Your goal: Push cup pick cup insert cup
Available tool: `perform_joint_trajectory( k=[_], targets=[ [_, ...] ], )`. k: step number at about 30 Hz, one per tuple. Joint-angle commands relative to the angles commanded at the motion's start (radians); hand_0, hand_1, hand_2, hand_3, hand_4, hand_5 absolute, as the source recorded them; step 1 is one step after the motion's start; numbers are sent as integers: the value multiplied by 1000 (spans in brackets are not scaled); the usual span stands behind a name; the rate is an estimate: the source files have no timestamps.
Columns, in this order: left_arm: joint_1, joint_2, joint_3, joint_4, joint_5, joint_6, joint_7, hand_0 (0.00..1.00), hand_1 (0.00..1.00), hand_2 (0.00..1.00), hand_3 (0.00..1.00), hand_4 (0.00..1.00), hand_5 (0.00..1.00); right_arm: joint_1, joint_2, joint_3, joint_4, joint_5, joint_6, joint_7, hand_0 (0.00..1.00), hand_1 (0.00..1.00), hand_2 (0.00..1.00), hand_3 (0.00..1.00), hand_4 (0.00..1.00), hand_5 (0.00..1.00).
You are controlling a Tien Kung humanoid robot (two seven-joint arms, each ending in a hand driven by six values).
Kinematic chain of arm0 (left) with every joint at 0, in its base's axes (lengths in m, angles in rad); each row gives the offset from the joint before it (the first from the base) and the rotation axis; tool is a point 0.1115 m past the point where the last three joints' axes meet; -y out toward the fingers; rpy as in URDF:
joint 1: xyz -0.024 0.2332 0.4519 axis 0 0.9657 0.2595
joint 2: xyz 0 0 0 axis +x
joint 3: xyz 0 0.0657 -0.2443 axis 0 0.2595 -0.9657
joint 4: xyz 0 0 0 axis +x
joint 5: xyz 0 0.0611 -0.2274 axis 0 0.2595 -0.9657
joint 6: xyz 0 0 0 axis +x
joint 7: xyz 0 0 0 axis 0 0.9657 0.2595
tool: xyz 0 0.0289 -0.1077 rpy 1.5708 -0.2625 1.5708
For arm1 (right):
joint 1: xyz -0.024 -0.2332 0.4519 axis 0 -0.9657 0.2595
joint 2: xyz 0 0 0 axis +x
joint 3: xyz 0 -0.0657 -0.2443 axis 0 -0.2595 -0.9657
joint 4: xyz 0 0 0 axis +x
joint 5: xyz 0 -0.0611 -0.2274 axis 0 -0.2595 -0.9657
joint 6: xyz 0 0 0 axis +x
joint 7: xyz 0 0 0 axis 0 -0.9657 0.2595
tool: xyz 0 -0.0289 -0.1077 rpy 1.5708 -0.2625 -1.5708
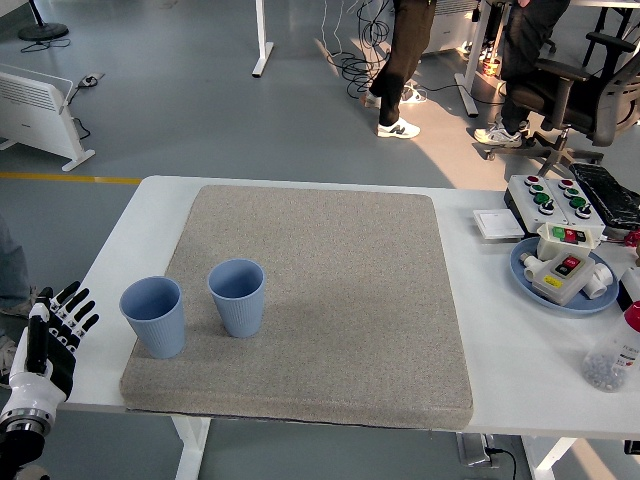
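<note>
At the lower left corner, off the table's (120, 225) left edge, the left robot hand (52, 338) hovers with fingers spread and holding nothing. To its right, well apart from it, the left cup (154, 316) stands upright near the front left corner of the grey mat (340, 300). Just beside that, a little farther back and not touching it, stands the right cup (237, 297), also upright and open end up. Both are blue and ribbed. Further right, past the mat, a blue plate (530, 287) carries a button box (560, 265); behind it lies a control panel (548, 196).
</note>
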Motion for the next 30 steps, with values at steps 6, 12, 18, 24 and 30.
perform_joint_trajectory(
  k=[6, 12, 18, 24, 30],
  targets=[
    [36, 11, -4, -22, 43, 102, -86, 536, 635, 619, 603, 569, 998, -3, -1, 4, 0, -7, 1, -1, 523, 544, 623, 568, 120, 454],
    [76, 27, -4, -35, 50, 186, -163, 349, 472, 471, 454, 559, 998, -5, 0, 9, 0, -13, 2, -2, 523, 544, 623, 567, 119, 453],
    [123, 58, 57, -61, 110, 216, -210, 274, 409, 419, 392, 566, 998, -5, 0, 13, -1, -21, 4, -3, 523, 544, 623, 568, 119, 455],
    [143, 75, 157, -69, 237, 184, -219, 281, 413, 421, 390, 569, 998, -6, 0, 12, -1, -21, 5, -2, 523, 544, 623, 567, 119, 457],
    [130, 88, 255, -72, 349, 174, -216, 393, 462, 459, 422, 563, 998, 0, 0, 4, -1, -7, 3, 0, 523, 544, 623, 567, 118, 455]
  ],
)
